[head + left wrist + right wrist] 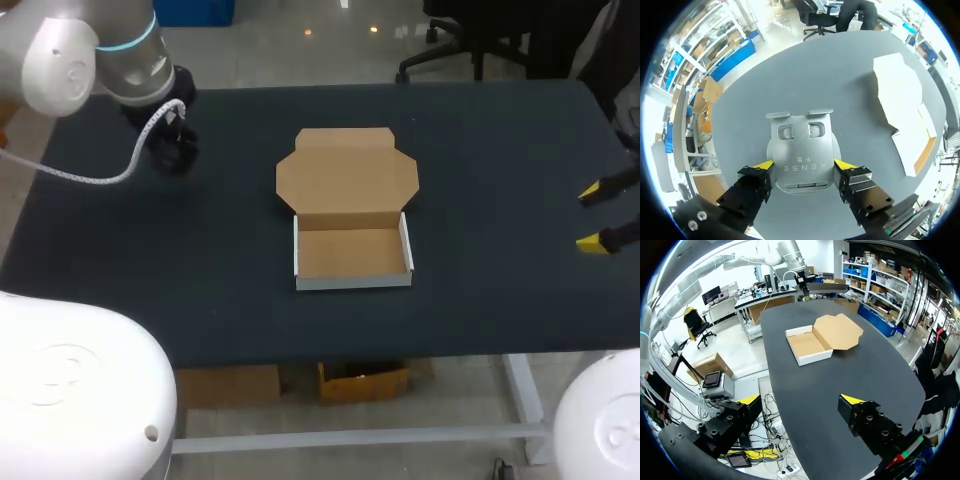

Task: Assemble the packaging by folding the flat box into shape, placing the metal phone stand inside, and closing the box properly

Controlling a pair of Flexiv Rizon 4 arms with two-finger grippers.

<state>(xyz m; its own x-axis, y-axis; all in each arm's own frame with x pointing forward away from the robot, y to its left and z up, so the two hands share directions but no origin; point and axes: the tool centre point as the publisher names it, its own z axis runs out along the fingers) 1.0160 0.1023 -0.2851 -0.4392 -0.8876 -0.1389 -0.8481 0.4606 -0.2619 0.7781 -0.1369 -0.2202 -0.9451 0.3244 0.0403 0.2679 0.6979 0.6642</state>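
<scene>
— Metal phone stand, where was it?
— Held above the table at its far left, well apart from the box. It sat between the wide jaws of the left gripper, a yellow tip against each edge of its round base.
— And the box?
— Mid-table, tray formed, lid lying open behind it. The right gripper hung at the right edge, jaws wide and empty.
— So how to carry it well?
— I'd judge: keep the grip square and even across the base, since thin smooth metal may slip or pivot, and carry it level over the tray
</scene>
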